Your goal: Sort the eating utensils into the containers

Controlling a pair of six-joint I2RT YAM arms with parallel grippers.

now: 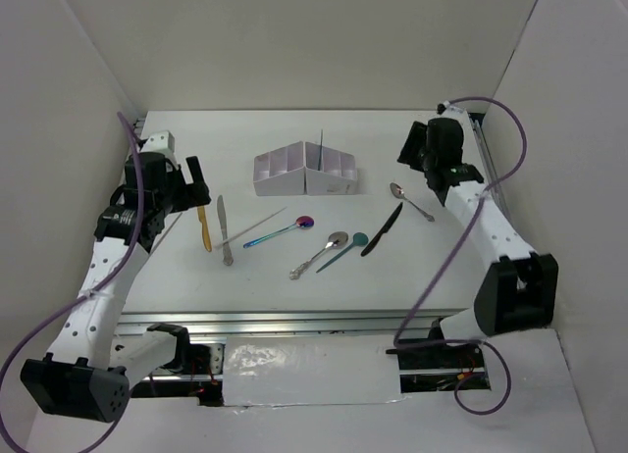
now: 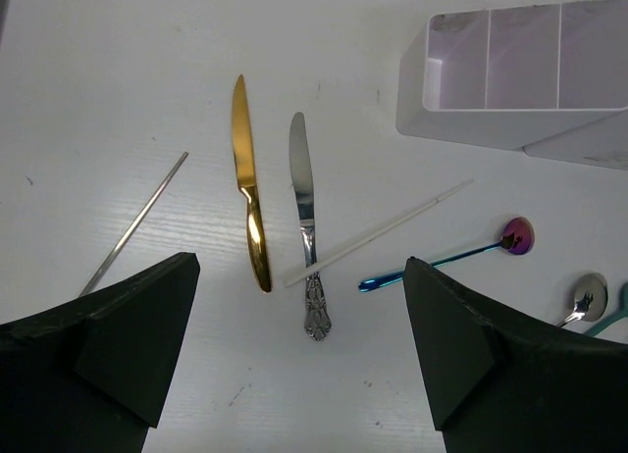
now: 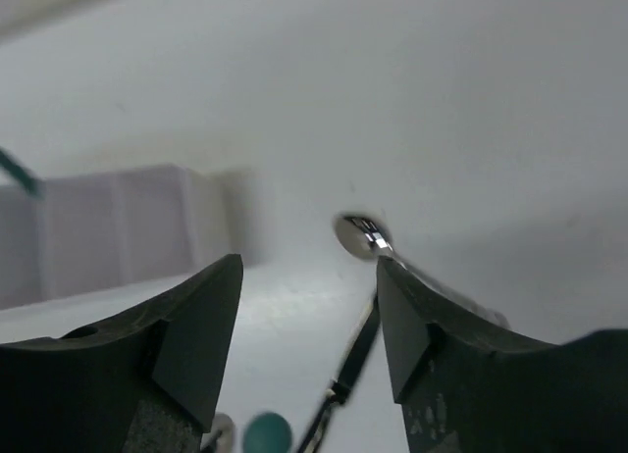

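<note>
Plainly, the worktop (image 1: 245,286) is a white sheet, boxed in by bare white walls (image 1: 294,41) at the back and both sides. A metal rail (image 1: 294,321) runs along its near edge, and purple cables (image 1: 510,129) loop from both arms.

The white organizer box (image 1: 285,186) stands toward the back, centre, with one thin stick (image 1: 320,147) upright in it. The other utensils lie loose on the worktop in front of it:
- A gold knife (image 2: 250,208) lies beside a silver knife (image 2: 304,203), which a white stick (image 2: 378,232) crosses.
- A thin silver stick (image 2: 132,223) lies to the left.
- Further right are an iridescent spoon (image 2: 461,257), a silver spoon (image 1: 319,255), a teal spoon (image 1: 343,249) and a black knife (image 1: 383,227).
- A second silver spoon (image 3: 361,232) lies apart at the right.

The left end effector (image 2: 298,264) hangs above the knives, spread wide and holding nothing. The right end effector (image 3: 308,267) is parted too, with nothing in it, near the second silver spoon.
</note>
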